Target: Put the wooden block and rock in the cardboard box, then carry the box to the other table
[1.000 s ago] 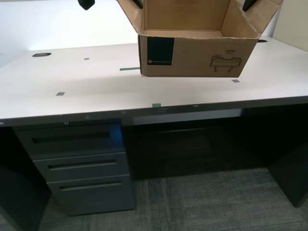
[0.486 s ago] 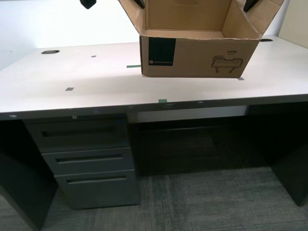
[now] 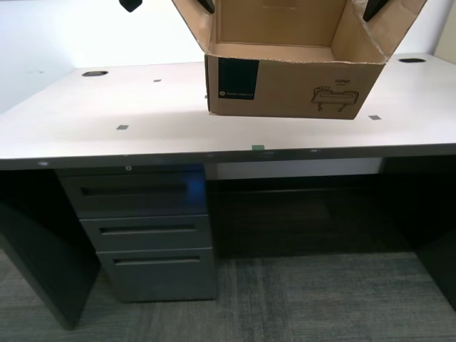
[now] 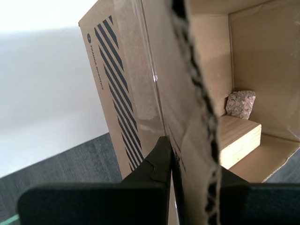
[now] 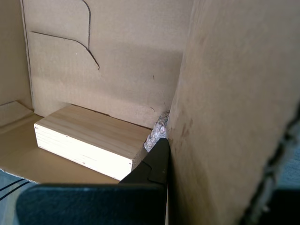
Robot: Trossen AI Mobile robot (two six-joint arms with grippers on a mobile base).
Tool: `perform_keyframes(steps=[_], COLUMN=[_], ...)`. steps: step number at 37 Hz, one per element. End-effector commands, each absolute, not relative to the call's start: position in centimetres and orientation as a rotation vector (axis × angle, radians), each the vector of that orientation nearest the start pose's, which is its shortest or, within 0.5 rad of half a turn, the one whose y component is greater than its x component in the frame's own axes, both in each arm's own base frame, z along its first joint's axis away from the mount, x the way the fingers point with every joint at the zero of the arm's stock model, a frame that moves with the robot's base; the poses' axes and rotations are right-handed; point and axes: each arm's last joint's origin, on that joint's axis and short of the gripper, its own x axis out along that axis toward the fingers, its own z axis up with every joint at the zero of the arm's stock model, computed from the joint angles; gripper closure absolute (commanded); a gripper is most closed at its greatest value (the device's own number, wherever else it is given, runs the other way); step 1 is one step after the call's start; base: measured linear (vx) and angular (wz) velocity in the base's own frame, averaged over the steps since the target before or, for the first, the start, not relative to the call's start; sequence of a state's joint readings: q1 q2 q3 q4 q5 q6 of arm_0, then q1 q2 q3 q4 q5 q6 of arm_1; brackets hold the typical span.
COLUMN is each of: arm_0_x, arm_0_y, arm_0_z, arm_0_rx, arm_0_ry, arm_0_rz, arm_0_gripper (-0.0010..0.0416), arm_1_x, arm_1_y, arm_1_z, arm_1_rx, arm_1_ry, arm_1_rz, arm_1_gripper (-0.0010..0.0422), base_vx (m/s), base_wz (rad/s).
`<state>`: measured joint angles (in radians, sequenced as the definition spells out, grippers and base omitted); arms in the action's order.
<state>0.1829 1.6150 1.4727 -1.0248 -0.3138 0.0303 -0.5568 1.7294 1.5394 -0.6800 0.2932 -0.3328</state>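
Note:
The cardboard box (image 3: pixel 292 89), flaps open, hangs above a smooth off-white table (image 3: pixel 92 107) in the exterior view. Black fingers (image 3: pixel 204 4) grip one side flap and more black fingers (image 3: pixel 375 7) grip the opposite flap; which arm is which I cannot tell. My second gripper (image 4: pixel 192 164) is shut on a wall of the cardboard box (image 4: pixel 136 93). Inside lie the wooden block (image 4: pixel 239 138) and, beside it, the rock (image 4: pixel 241 104). My first gripper (image 5: pixel 215 178) is shut on another wall of the cardboard box (image 5: pixel 234 93), near the wooden block (image 5: pixel 89 145) and the rock (image 5: pixel 157 133). The other table is out of view.
Grey tape squares (image 3: pixel 122 127) and a green tape mark (image 3: pixel 258 148) dot the table. A grey drawer unit (image 3: pixel 149 235) stands under it at the exterior view's left, with dark desk panels and grey carpet (image 3: pixel 320 299) below. A black part (image 3: pixel 130 5) shows at the top.
The whole scene has slid toward the exterior view's right, so the camera has moved. The box keeps its place in the view, still held at both flaps.

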Motion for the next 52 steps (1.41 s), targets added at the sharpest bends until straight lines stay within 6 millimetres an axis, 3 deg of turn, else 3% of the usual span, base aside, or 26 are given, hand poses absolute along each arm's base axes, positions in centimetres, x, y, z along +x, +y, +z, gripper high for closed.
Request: perform_keyframes(steps=[1, 31, 52], arm_0_x=[31.23, 31.16, 31.07], arm_0_y=[6.76, 6.95, 7.10], arm_0_z=[30.47, 30.46, 30.44], arm_0_rx=[0.103, 0.094, 0.097], arm_0_ry=[1.186, 1.189, 1.198], arm_0_rz=[0.431, 0.440, 0.440], arm_0_gripper=[0.0406, 0.0407, 0.0406], arm_1_x=[31.22, 30.60, 30.26], arm_1_y=[-20.54, -20.66, -20.82], arm_1_z=[30.36, 29.92, 29.84], arm_1_rx=[-0.169, -0.245, -0.089], arm_1_ry=[1.024, 1.122, 1.088], arm_1_rz=[-0.648, -0.572, -0.687], arm_1_gripper=[0.0413, 0.0413, 0.0413], base_vx=[-0.003, -0.005, 0.006], base_wz=[0.242, 0.322, 0.313])
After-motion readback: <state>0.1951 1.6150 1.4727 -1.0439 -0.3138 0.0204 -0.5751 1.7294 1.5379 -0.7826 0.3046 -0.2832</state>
